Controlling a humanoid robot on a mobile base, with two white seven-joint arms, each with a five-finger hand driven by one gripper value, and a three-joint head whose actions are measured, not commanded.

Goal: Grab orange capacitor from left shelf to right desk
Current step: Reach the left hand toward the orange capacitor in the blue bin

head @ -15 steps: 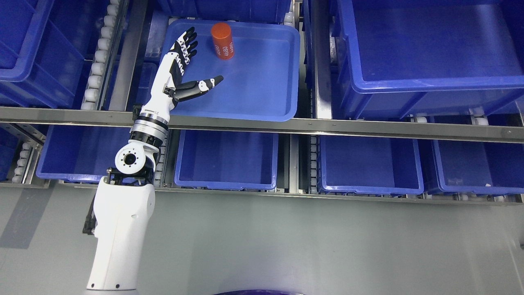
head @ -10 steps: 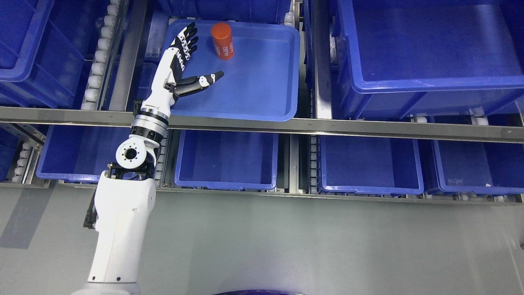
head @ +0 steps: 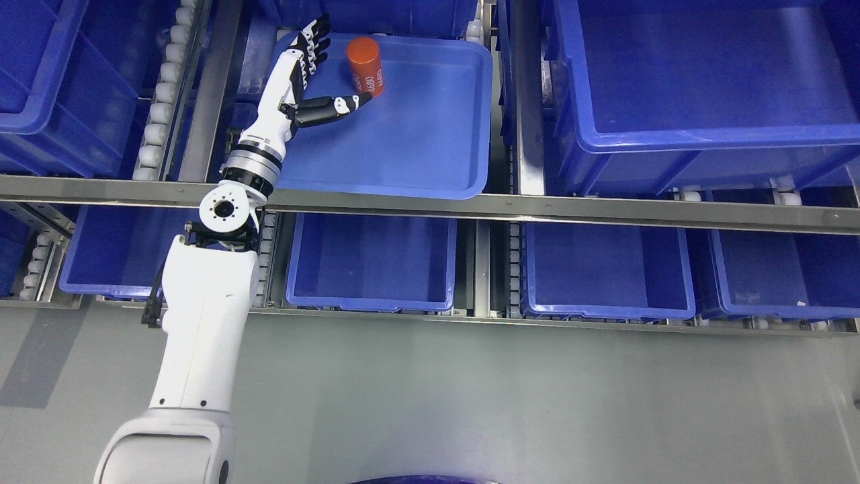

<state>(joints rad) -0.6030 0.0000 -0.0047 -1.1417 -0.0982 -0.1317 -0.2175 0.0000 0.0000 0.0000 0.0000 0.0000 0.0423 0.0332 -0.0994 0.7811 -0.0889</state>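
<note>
Since the earlier frame, the left robot hand (head: 316, 74) has advanced beside the orange capacitor (head: 365, 66). Reach step: fingers spread, holding nothing, thumb just below it. Next move likely calls for closing around it.

- The orange capacitor (head: 365, 66), in the upper middle of the frame, carries white print reading "4680".
- A smaller white line beside that number is too blurred to read.

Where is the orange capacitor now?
In the head view, the orange capacitor stands in the far-left part of the shallow blue tray, just right of the open left hand.
</note>
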